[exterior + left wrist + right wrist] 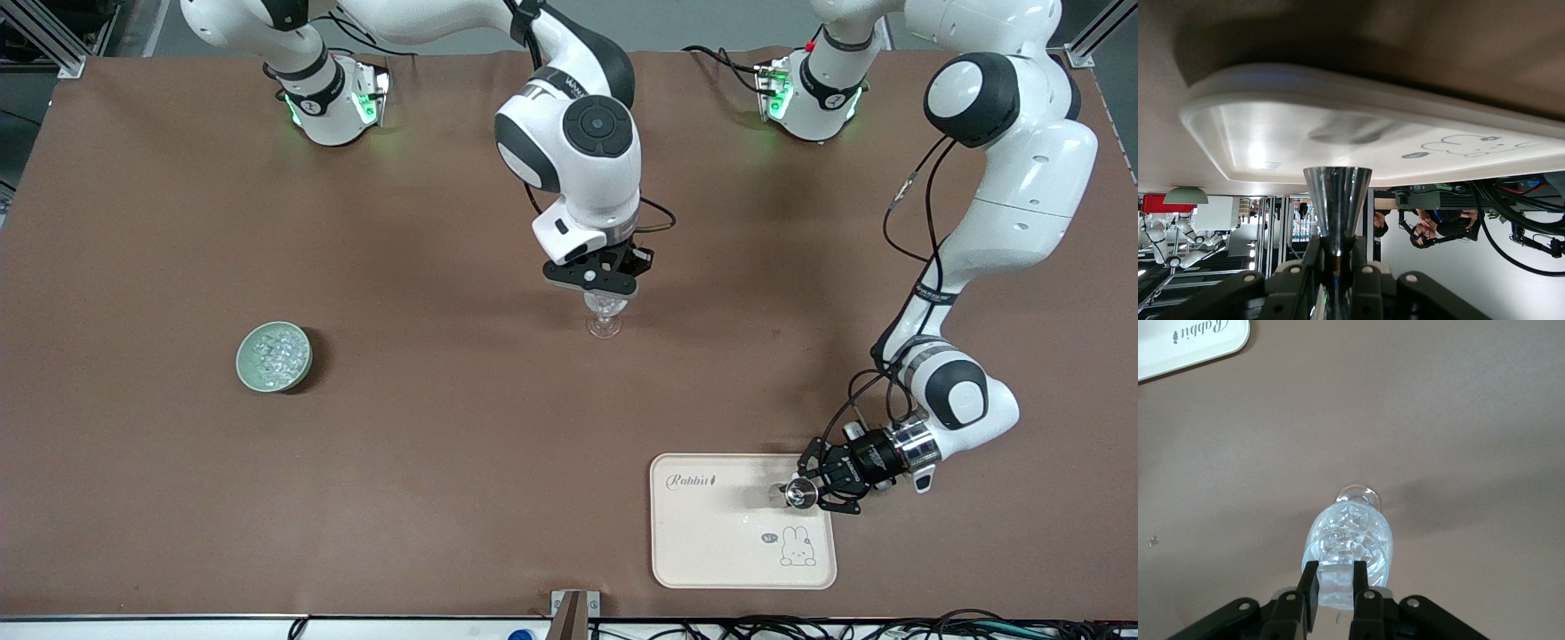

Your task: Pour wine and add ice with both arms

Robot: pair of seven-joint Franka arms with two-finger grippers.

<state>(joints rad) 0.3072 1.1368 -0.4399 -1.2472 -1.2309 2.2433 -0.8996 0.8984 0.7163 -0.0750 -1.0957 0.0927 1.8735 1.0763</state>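
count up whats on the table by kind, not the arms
bowls: 1, a green bowl heaped with ice
stemmed glasses: 1, the stemmed glass under the right gripper
trays: 1, a cream tray with a rabbit print
metal cups: 1, a metal cup held by the left gripper over the tray
total: 4

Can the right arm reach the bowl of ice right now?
Probably not yet. The right tool is over the stemmed glass with an ice cube between its fingers. The bare table leaves an open path to the bowl afterwards.
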